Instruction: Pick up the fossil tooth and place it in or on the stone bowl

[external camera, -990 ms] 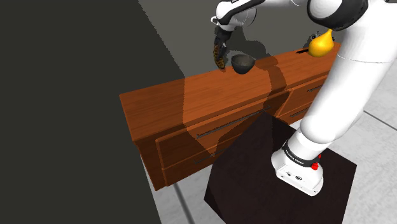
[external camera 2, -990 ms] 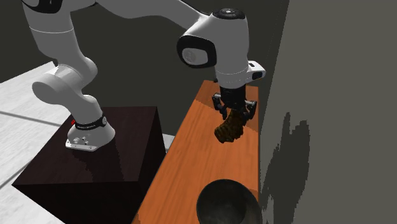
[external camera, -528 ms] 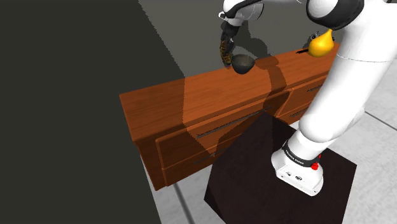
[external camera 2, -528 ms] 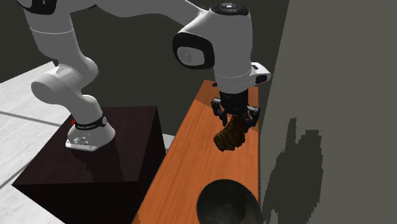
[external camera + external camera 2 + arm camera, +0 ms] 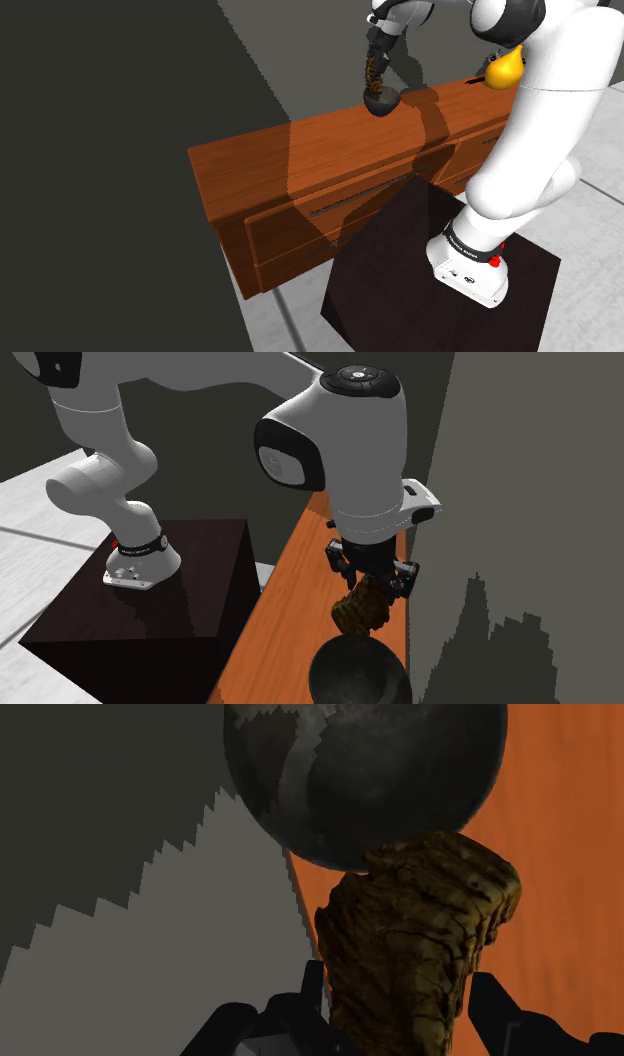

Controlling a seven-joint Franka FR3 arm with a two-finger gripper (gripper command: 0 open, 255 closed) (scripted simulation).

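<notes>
The transport step is in hand: the end effector [image 5: 372,580], clamped on the brown fossil tooth [image 5: 362,610], hangs over the dark stone bowl [image 5: 352,668] by the dresser's [image 5: 300,150] wall-side edge, seemingly needing a short advance before release.

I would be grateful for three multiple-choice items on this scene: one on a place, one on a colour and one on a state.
1. Where is the fossil tooth?
A. On a shelf.
B. Held above the dresser, close by the bowl.
C. In a sink.

2. What colour is the bowl?
A. White.
B. Yellow.
C. Dark grey.

3. How is the gripper?
A. Shut on the fossil tooth.
B. Open.
C. Shut on nothing.

Answers:
1 B: the fossil tooth hangs from the gripper beside the bowl's rim.
2 C: the wrist view shows the bowl dark grey.
3 A: both fingers clasp the fossil tooth.
</notes>
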